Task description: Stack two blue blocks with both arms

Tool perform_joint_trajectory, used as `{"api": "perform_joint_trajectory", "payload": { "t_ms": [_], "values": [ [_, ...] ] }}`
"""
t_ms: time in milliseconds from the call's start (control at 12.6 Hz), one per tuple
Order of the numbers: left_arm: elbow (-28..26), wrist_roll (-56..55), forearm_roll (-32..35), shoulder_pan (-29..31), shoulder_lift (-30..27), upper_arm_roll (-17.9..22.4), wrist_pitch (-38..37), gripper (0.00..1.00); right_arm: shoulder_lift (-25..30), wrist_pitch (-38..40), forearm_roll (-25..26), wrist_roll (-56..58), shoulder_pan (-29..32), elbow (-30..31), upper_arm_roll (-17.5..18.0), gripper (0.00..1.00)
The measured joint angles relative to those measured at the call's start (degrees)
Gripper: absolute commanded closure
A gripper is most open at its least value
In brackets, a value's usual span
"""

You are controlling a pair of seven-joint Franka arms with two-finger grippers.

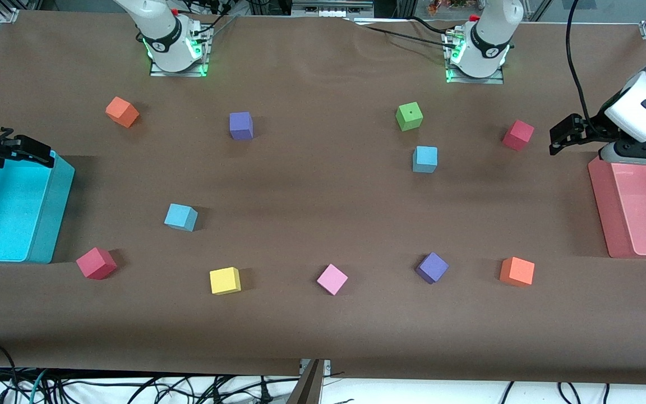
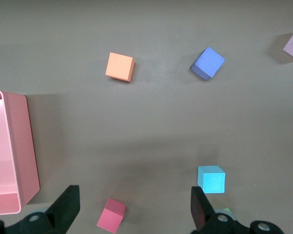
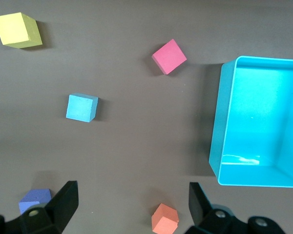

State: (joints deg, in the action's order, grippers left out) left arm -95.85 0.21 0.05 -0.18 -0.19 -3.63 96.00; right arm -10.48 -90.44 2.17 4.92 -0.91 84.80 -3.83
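One blue block [image 1: 425, 159] sits toward the left arm's end of the table, just nearer the camera than a green cube [image 1: 409, 116]. It also shows in the left wrist view [image 2: 211, 179]. The second blue block [image 1: 181, 217] sits toward the right arm's end, and shows in the right wrist view [image 3: 81, 107]. My left gripper [image 1: 563, 136] is open and empty, up over the table beside the pink bin [image 1: 600, 207]; its jaws [image 2: 134, 208] are wide apart. My right gripper [image 1: 34, 152] is open and empty over the rim of the turquoise bin [image 1: 56, 213]; its jaws [image 3: 132, 202] are wide apart.
Other cubes lie scattered: orange [image 1: 122, 111], purple [image 1: 241, 125], red [image 1: 518, 135], red [image 1: 96, 263], yellow [image 1: 225, 280], pink [image 1: 332, 279], purple [image 1: 432, 267], orange [image 1: 517, 271]. The bins stand at the table's two ends.
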Motion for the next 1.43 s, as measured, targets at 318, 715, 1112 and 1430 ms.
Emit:
{"api": "perform_joint_trajectory", "payload": {
  "t_ms": [318, 715, 1112, 1430],
  "values": [
    [0.1, 0.0, 0.8, -0.1, 0.0, -1.4, -0.1, 0.00, -8.8, -2.9, -2.0, -1.5, -0.5, 0.2, 0.2, 0.01],
    [0.0, 0.1, 1.3, -0.1, 0.2, -2.7, -0.4, 0.00, -17.7, -9.2, -3.5, -16.2, -8.7, 0.3, 0.9, 0.01],
    [-0.1, 0.1, 1.4, -0.1, 5.1, -4.0, 1.8, 0.00, -24.0, -24.9, -3.6, -18.7, -13.0, 6.4, 0.9, 0.01],
    [0.1, 0.1, 1.4, -0.6, 6.8, -4.8, 3.1, 0.00, -24.4, -32.9, -3.6, -18.7, -12.7, 13.7, 0.5, 0.01]
  ]
}}
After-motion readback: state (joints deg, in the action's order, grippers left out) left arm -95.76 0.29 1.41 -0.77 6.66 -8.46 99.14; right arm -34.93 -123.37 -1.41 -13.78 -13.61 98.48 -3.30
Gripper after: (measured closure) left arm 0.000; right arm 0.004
